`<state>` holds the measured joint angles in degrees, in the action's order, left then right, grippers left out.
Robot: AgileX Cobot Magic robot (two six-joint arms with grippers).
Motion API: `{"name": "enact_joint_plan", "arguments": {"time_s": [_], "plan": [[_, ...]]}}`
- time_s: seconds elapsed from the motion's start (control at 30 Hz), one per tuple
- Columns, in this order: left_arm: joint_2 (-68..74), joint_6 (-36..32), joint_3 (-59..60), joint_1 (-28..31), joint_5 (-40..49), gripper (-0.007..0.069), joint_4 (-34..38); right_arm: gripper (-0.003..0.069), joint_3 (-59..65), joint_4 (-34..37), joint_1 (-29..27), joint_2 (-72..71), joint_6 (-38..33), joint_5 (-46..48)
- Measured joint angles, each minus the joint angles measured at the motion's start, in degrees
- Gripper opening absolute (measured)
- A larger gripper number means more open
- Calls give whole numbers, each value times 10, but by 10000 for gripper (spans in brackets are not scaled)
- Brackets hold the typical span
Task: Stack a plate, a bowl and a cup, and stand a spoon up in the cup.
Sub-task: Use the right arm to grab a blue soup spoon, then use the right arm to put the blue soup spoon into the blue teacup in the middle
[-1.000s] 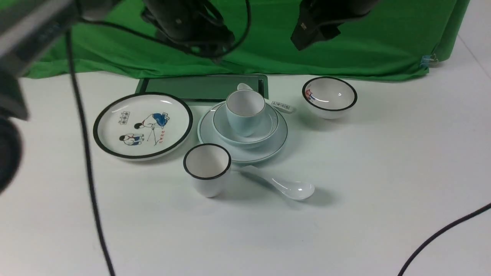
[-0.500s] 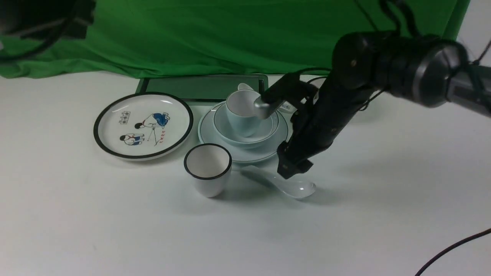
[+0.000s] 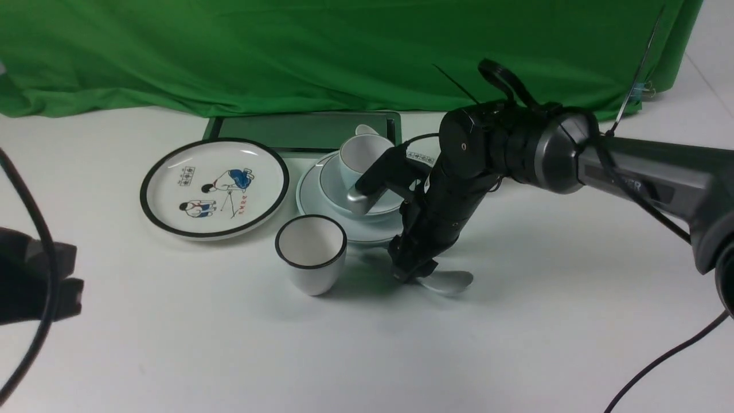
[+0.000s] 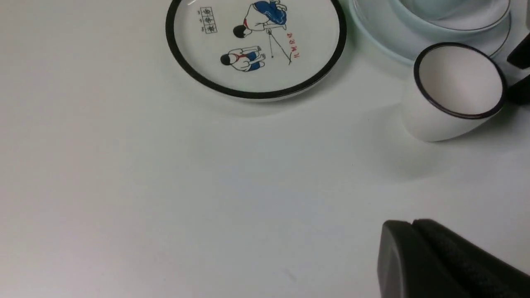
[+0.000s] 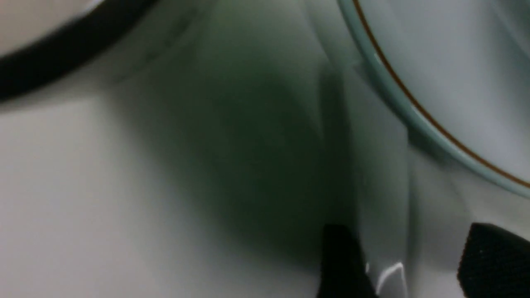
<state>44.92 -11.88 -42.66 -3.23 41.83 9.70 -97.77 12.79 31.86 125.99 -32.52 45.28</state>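
Right gripper [image 3: 410,274] has shifted down and leftward since the earlier frame, to the glossy white ceramic spoon [image 3: 450,282]; left gripper [image 4: 413,223] has moved to the near left side. Right jaws open, one either side of the spoon handle; not closed on it. Left jaws closed, tips together, nothing between them. Spoon lies on the white table [image 3: 229,344], beside the pale blue-green plate [image 3: 367,230]. Stack: plate, shallow pale blue-green bowl [image 3: 330,184], handleless pale blue-green cup [image 3: 360,155] inside bowl. Black-rimmed white cup [image 3: 312,269] stands nearby.
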Motion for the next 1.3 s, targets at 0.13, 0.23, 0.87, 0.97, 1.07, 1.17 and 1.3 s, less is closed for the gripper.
{"name": "enact_joint_plan", "arguments": {"time_s": [0.13,0.23,0.87,0.97,1.07,1.17,1.3], "plan": [[2,0,13,0,-40,-35,-6,216,0,0,0,0,1,20],[3,0,14,0,-62,-35,-7,206,-3,0,0,-1,1,58],[3,0,15,0,-97,-32,19,206,-1,130,0,-122,-35,-316],[3,0,17,0,-99,-32,19,206,-1,164,0,-97,-31,-408],[3,1,21,0,-100,-32,21,206,1,175,1,-58,-11,-469],[3,1,25,0,-101,-32,21,206,2,178,6,-32,1,-495],[4,1,25,0,-101,-32,32,206,6,181,16,-18,4,-522]]}}
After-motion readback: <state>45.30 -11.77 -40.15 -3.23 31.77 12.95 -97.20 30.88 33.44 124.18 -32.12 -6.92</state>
